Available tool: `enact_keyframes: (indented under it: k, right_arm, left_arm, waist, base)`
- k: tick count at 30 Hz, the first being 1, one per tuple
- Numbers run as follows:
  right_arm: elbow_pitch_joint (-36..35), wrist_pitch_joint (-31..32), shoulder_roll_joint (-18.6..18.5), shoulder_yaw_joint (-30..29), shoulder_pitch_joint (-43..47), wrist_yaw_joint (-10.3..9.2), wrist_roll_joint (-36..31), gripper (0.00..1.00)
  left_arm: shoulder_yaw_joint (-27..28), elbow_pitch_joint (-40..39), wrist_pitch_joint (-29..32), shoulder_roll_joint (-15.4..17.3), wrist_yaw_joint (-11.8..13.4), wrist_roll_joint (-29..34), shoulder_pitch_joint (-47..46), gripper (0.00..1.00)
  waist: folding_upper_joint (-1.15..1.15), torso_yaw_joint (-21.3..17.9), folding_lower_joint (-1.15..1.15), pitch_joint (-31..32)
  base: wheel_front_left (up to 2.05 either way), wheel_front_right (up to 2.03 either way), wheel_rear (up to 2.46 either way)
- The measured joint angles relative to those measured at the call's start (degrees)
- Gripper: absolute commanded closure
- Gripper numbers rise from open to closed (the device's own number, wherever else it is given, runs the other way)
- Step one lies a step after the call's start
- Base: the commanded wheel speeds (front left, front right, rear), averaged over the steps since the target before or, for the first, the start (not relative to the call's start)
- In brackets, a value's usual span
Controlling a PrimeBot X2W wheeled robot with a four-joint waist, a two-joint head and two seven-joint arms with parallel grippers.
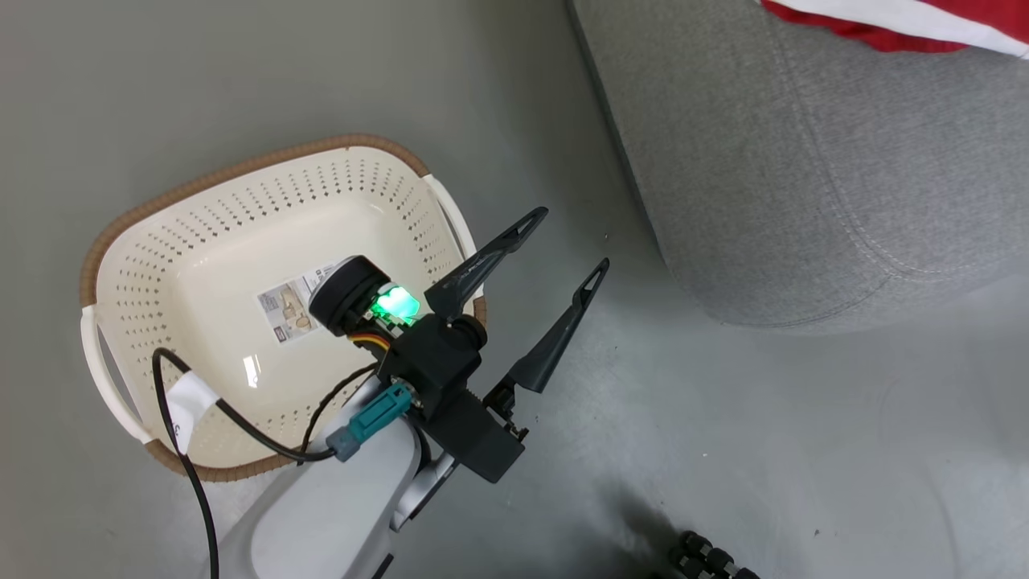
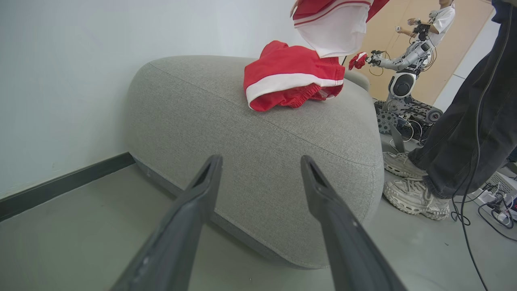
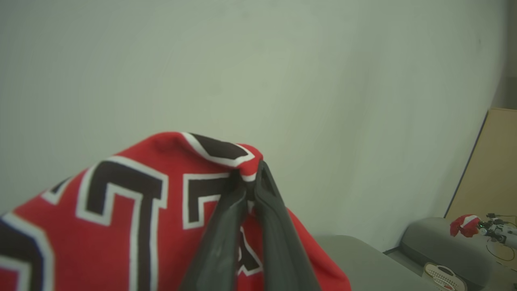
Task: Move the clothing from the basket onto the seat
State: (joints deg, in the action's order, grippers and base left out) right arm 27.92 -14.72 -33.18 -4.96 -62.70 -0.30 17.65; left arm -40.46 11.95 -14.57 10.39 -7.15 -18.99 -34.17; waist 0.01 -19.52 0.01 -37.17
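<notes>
The cream basket (image 1: 201, 241) stands on the floor at the left, holding nothing but its label sticker (image 1: 289, 310). My left gripper (image 1: 571, 240) hangs open beside the basket's right rim, its fingers pointing at the grey seat (image 1: 804, 161). The left wrist view shows the same open gripper (image 2: 260, 161) facing the seat (image 2: 242, 141). A red garment with a broad white stripe (image 2: 291, 76) lies on top of the seat. My right gripper (image 3: 250, 176) is shut on the red jersey (image 3: 121, 214) with black-and-white lettering. The jersey (image 2: 331, 28) hangs above the seat.
A person's legs and pale shoes (image 2: 416, 194) stand at the seat's right end, with cables (image 2: 484, 206) trailing on the floor. Another robot (image 2: 404, 81) is behind them. A wall with a dark baseboard (image 2: 60, 186) runs left of the seat. Grey floor (image 1: 723, 442) separates basket and seat.
</notes>
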Motion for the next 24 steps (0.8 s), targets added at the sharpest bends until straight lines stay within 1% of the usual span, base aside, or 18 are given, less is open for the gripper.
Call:
enact_keyframes:
  k: [3,7,8,11,12,14,16,19,21,24]
  right_arm:
    - [1.94,-0.01,-0.84,-0.93,-0.67,-0.71,0.01,1.00]
    - [6.06,0.00,-1.68,-2.20,-0.96,-0.85,0.41,1.00]
    - [6.72,0.00,-1.72,-2.38,-0.97,-1.22,0.57,1.00]
    - [8.80,0.00,-1.89,-2.40,-0.99,-1.07,0.97,1.00]
    - [9.27,0.00,-1.74,-2.14,-1.01,-0.69,1.12,1.00]
    - [10.03,0.00,-0.55,-1.21,-1.03,-0.60,1.24,1.00]
    - [11.35,0.01,1.75,-0.07,-1.05,-0.35,1.60,1.00]
    - [13.36,0.09,5.60,1.72,-0.93,0.59,2.01,1.00]
    - [14.96,0.35,5.98,2.50,-0.94,2.16,2.10,1.00]
    - [16.75,0.44,5.89,2.98,-0.79,3.25,2.20,1.00]
  left_arm:
    - [-0.41,0.01,0.00,0.47,0.00,0.00,-0.69,0.00]
    - [-0.98,0.05,0.00,0.56,0.00,0.00,-1.37,0.00]
    - [-1.05,0.07,0.00,0.64,0.00,0.00,-1.38,0.00]
    - [-0.99,0.07,0.00,1.10,0.00,0.00,-1.40,0.00]
    - [-0.86,0.07,0.00,1.31,0.00,-0.01,-1.40,0.00]
    - [-0.68,0.09,0.00,1.44,0.00,-0.01,-1.40,0.00]
    - [-0.66,0.30,0.00,1.42,0.00,-0.01,-1.45,0.00]
    - [-0.49,0.56,0.00,1.34,0.00,-0.02,-1.77,0.00]
    - [-0.44,0.69,0.00,1.12,0.00,-0.03,-2.13,0.00]
    - [-0.56,1.19,0.00,0.45,0.00,-0.19,-2.72,0.00]
  waist:
    - [0.00,0.52,0.00,-1.28]
    - [0.00,1.32,0.00,-2.74]
    - [0.00,1.52,-0.01,-3.09]
    - [0.00,2.11,0.00,-4.09]
    - [0.00,2.29,0.00,-4.41]
    - [0.00,2.63,-0.01,-5.02]
    - [0.00,3.01,0.00,-5.46]
    - [0.00,3.48,0.00,-5.76]
    - [0.00,3.73,0.00,-5.79]
    - [0.00,4.11,0.00,-5.50]
  base:
    - [0.00,0.00,0.00]
    - [0.00,0.00,0.00]
    - [0.00,0.00,0.00]
    - [0.00,0.00,0.00]
    - [0.00,0.00,0.00]
    - [0.00,0.00,0.00]
    - [0.00,0.00,0.00]
    - [0.00,0.00,0.00]
    - [0.00,0.00,0.00]
    - [0.00,0.00,0.00]
